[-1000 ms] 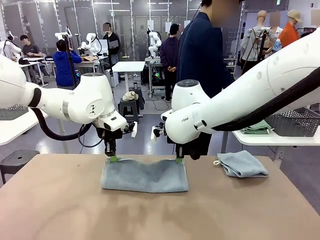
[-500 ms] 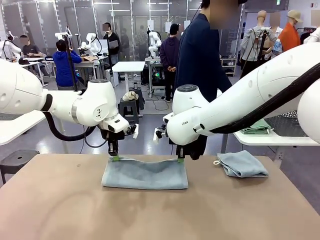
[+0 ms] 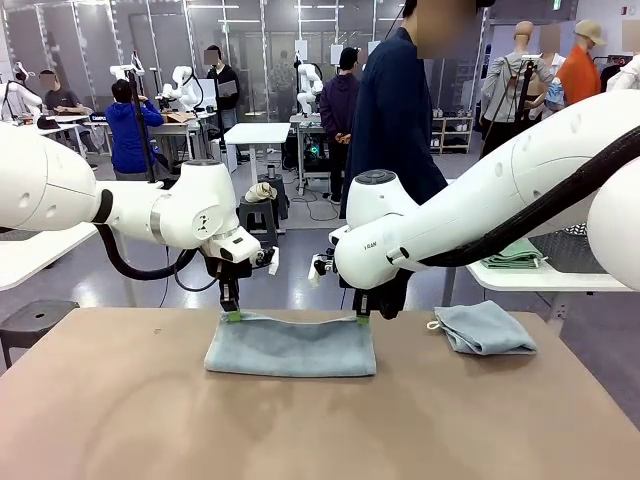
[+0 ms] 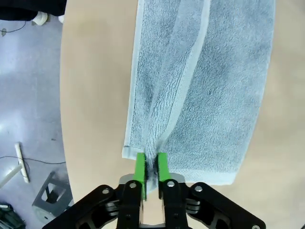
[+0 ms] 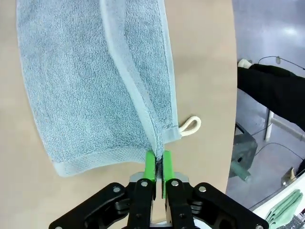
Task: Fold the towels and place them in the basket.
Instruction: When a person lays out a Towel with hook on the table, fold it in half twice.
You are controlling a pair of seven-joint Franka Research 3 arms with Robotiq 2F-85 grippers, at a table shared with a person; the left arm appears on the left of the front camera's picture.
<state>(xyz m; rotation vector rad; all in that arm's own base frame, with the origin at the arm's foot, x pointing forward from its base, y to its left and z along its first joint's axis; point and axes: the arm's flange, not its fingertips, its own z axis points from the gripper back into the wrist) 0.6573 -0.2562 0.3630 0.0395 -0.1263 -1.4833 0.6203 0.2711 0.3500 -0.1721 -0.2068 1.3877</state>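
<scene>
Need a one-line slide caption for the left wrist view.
Left gripper pinches the doubled edge of a folded towel lying on the table.

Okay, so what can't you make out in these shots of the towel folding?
Both wrist views: whether the left gripper and right gripper pinch the towel or just flank it; cloth hides the contact.
Front view: the basket, partly behind the right arm, cut by the picture's edge.

Bright, even overhead light; ceiling strips glow along the front view's upper edge. The towel (image 3: 290,348) throws only a faint soft shadow on the table (image 3: 120,400). Wrist views are sharp, their edges bowed.
</scene>
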